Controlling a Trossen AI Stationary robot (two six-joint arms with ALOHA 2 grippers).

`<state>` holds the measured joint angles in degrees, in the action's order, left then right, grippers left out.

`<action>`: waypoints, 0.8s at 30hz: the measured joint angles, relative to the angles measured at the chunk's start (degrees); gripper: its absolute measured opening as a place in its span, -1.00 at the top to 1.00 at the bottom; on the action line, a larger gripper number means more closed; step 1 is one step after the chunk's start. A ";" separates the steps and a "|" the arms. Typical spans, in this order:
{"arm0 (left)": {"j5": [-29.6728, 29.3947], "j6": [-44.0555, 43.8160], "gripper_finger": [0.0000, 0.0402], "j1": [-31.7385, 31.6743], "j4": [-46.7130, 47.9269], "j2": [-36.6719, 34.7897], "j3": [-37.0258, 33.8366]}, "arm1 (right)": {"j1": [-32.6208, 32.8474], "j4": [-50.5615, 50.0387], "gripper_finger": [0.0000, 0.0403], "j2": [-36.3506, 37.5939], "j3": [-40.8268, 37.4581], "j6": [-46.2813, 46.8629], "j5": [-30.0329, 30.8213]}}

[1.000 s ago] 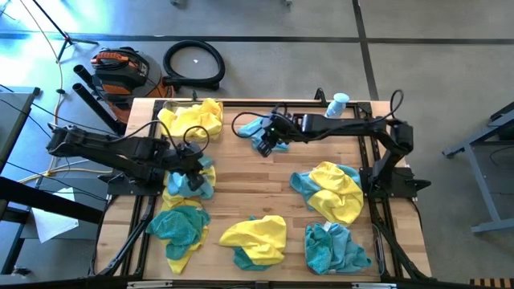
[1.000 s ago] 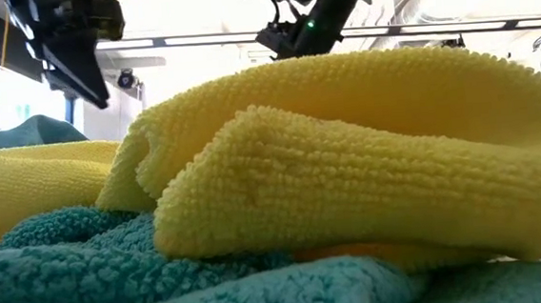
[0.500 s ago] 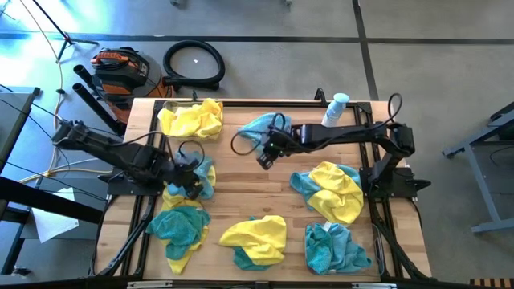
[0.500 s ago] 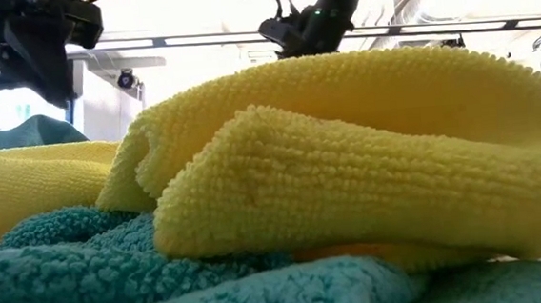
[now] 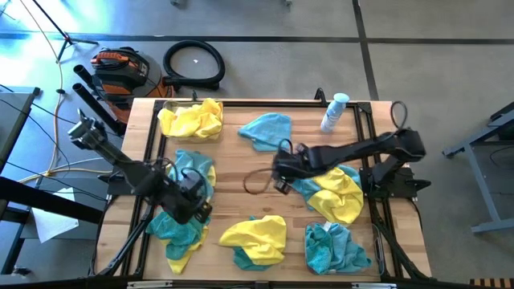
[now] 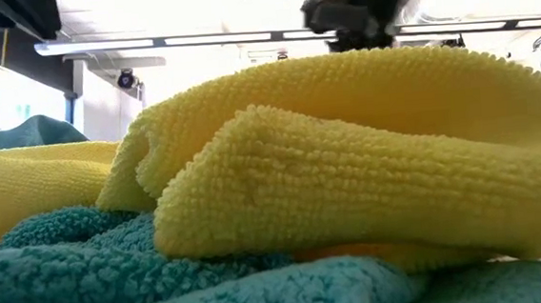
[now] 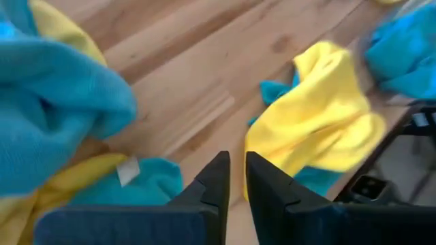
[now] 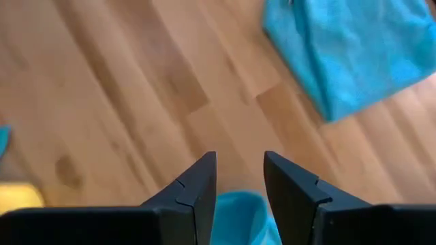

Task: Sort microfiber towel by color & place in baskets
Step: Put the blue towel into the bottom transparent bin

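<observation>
Right hand (image 5: pixel 283 170): our fingers slightly parted, empty, over table (image 5: pixel 241 197) centre.
Left hand (image 5: pixel 195 207): nearly closed, empty, near left edge.
Teal towel (image 5: pixel 265 128): flat, long axis along far edge.

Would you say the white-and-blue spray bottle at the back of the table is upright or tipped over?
Upright, it seems: in the high view the spray bottle stands near the table's far right corner, nozzle head above its base.

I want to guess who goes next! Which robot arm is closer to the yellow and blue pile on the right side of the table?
Probably the right. The right gripper hovers beside that yellow and teal pile, empty. The left gripper is far across the table, over another teal towel.
</observation>
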<state>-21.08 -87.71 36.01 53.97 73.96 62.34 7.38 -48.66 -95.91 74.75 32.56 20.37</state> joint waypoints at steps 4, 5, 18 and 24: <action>1.49 -2.89 0.93 1.60 8.67 7.56 7.51 | 3.44 9.21 0.41 8.75 -11.37 3.43 0.18; 1.79 -3.59 0.95 1.92 10.61 8.99 8.83 | 4.21 11.66 0.41 11.08 -14.09 4.74 0.14; 19.56 -13.83 0.76 6.61 14.98 14.93 6.29 | 11.69 25.60 0.41 30.26 -31.29 18.79 -0.55; 22.31 -20.71 0.36 10.84 14.12 14.92 1.24 | 13.78 24.68 0.41 30.26 -31.65 20.38 0.55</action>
<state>1.22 -108.42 46.85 68.09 88.87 63.58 21.16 -23.98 -65.65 43.09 52.95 20.92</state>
